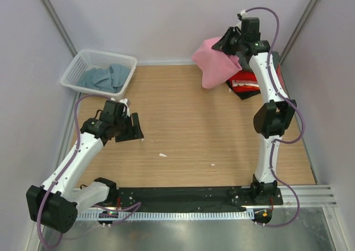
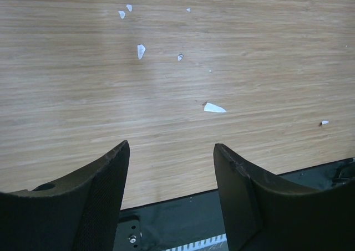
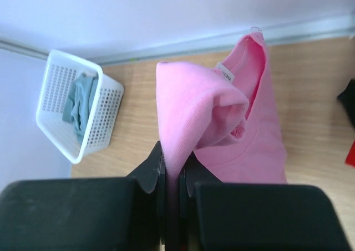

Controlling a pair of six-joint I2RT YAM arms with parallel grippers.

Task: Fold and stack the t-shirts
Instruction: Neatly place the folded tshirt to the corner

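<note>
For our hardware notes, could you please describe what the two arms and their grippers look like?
The left arm and right arm have white links, black joints and black bases, with a lilac cable along each. The left gripper and right gripper are black, with two broad, tapering fingers.

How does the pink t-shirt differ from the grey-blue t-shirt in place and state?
The pink t-shirt hangs in the air, pinched by the right pincer; the grey-blue t-shirt lies in the white basket, with no pincer on it. The pink one is at the far right of the table; the grey-blue one is at the far left. Both are crumpled, not neatly folded.
</note>
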